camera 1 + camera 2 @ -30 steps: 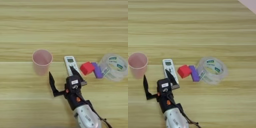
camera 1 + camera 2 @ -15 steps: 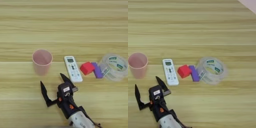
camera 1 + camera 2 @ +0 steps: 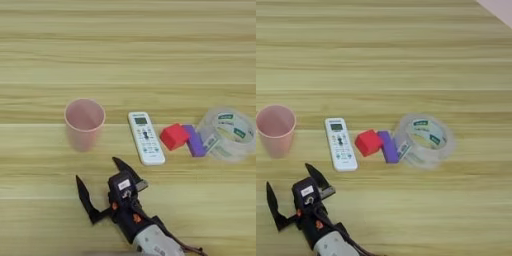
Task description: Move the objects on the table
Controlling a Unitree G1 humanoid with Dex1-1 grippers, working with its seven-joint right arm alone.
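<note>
Pincer (image 3: 102,190) hovering wide open, gripping nothing, below pink cup (image 3: 84,123) and white remote (image 3: 145,137) | red cube (image 3: 174,136) touching purple bar (image 3: 194,140) beside tape roll (image 3: 225,133) on table (image 3: 128,50) | step: seemingly approaching cup; next: aligning fingers around its wall

A clear tape roll (image 3: 423,138) lies flat, its open hole facing up. Inside the ring there are white and green labels. Its left side touches the purple bar (image 3: 388,146).
</note>
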